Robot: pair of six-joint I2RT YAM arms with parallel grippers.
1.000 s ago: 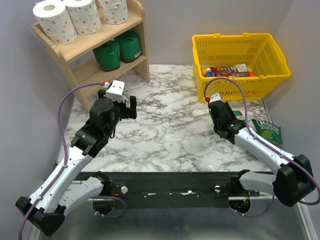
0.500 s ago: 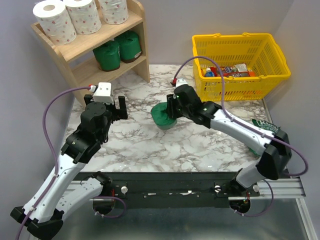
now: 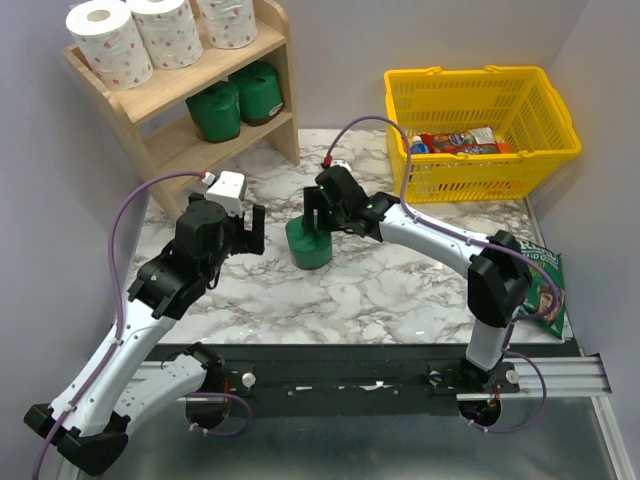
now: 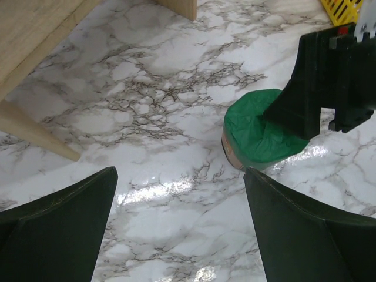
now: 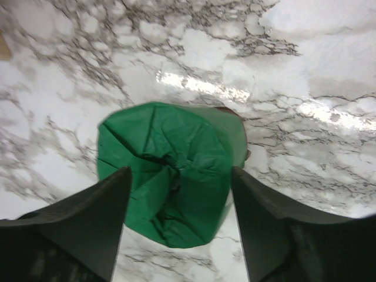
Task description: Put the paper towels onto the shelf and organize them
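Five paper towel rolls sit on the wooden shelf (image 3: 255, 55) at far left. The sixth, a green roll (image 3: 308, 243), stands mid-worktop (image 3: 380, 290). Our right pincer (image 3: 318, 217) straddles it, spread, not gripping. Our left pincer (image 3: 250, 230) hovers open nearby.

- Flat dark green packet (image 3: 541, 285), at the right edge of the table (image 3: 380, 290): you can see pale lettering on its face, too small and too far covered by the right arm to read.
- Snack packets (image 3: 455, 143) in the yellow basket (image 3: 560, 130): printing too small for you to read.
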